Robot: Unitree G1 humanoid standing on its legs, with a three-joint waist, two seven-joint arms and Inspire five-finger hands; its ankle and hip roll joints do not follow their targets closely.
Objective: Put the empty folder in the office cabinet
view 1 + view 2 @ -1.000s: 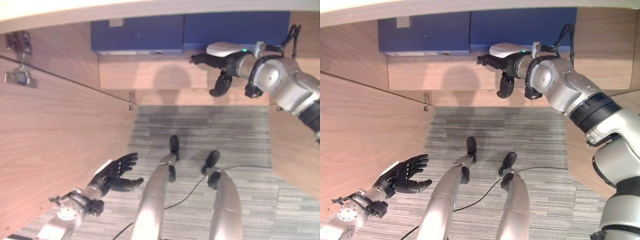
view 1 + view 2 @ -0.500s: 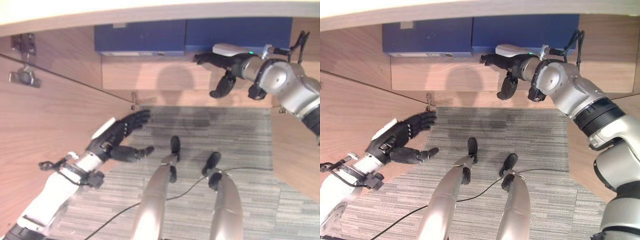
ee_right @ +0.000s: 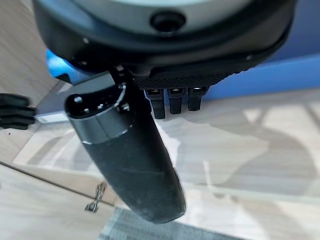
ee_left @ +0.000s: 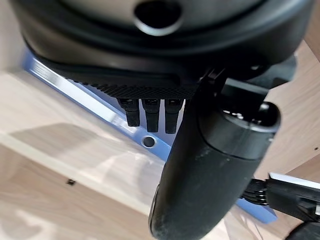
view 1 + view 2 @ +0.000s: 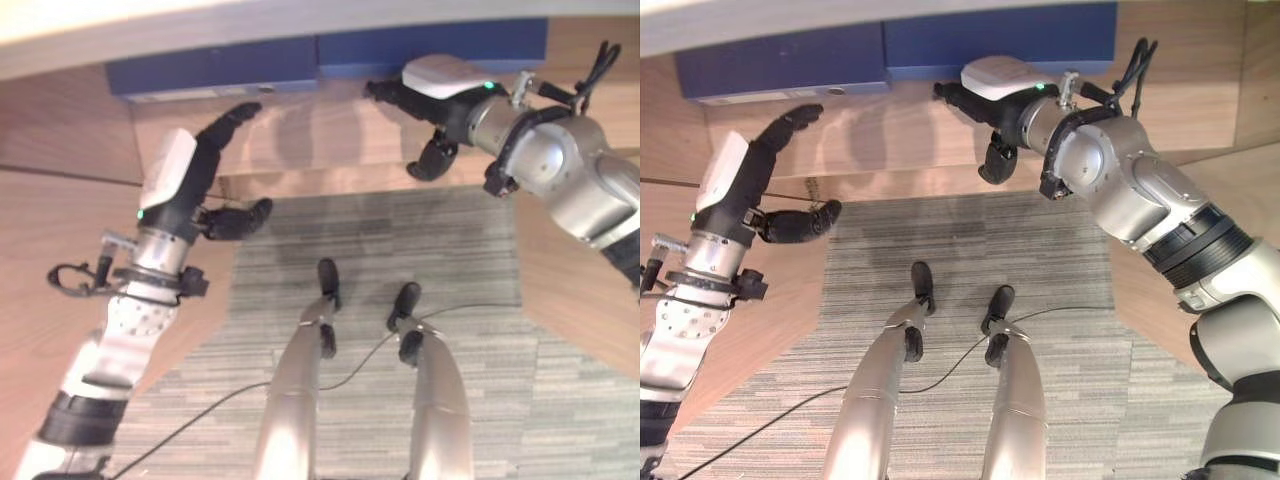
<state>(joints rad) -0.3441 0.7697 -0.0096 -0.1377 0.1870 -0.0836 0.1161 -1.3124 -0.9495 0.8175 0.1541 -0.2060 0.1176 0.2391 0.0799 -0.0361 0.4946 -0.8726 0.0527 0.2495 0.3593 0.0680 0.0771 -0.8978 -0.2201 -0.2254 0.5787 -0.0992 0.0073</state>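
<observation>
- A wooden office cabinet point(image 5: 330, 150) stands open over grey striped carpet point(image 5: 400, 240), its shelf taken here as the landmark.
- Two blue folders lie flat at the back of that shelf, side by side: the left folder point(image 5: 210, 75) and the right folder point(image 5: 440, 50). Which of them is the empty one cannot be told, but both are already inside the cabinet.
- An empty folder should be light and stiff, with smooth covers that slide easily on the wood. Its thin front edge or spine seems the best place to hold or push, and a flat press would likely move it without bending it.
- The right hand point(image 5: 975, 100) sits over the shelf at the right folder's front edge, fingers straight, thumb hanging loose, holding nothing.
- The left hand point(image 5: 195, 175) is raised before the shelf, below the left folder, fingers extended towards it and thumb spread wide, empty.
</observation>
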